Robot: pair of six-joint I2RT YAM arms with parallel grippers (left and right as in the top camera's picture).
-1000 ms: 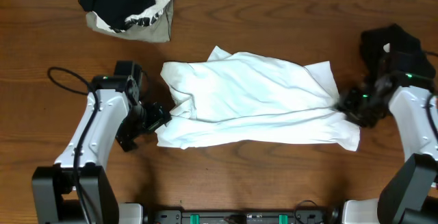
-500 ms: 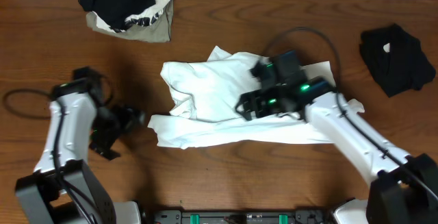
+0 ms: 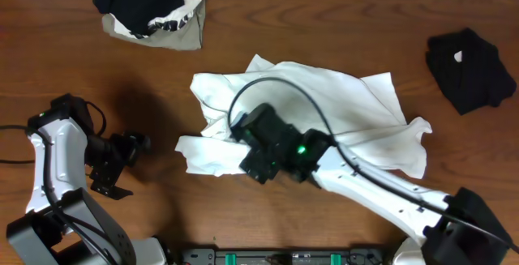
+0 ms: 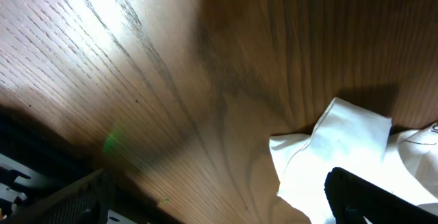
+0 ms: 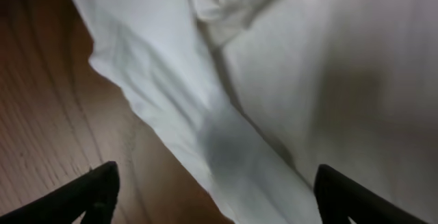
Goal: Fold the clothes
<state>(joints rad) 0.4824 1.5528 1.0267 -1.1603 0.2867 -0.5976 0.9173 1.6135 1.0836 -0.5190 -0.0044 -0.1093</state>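
Observation:
A crumpled white garment [image 3: 332, 107] lies spread across the middle of the table. My right arm reaches over it from the right, and my right gripper [image 3: 253, 164] hovers open above its front left part. In the right wrist view the open fingers [image 5: 219, 200] straddle the white garment's [image 5: 287, 80] folded edge, holding nothing. My left gripper [image 3: 136, 144] is open and empty over bare wood, left of the garment. In the left wrist view the open fingers [image 4: 219, 207] point toward the garment's left corner [image 4: 342, 148], apart from it.
A black garment [image 3: 470, 66] lies at the right side. A pile of black and pale clothes [image 3: 150, 10] sits at the back left. The brown wooden table [image 3: 243, 216] shows all round. The left arm's cable trails off the left edge.
My right arm has swept from the garment's right end across to its front left. My left arm has pulled back leftward off the garment's left corner. The garment's right corner has stayed in place.

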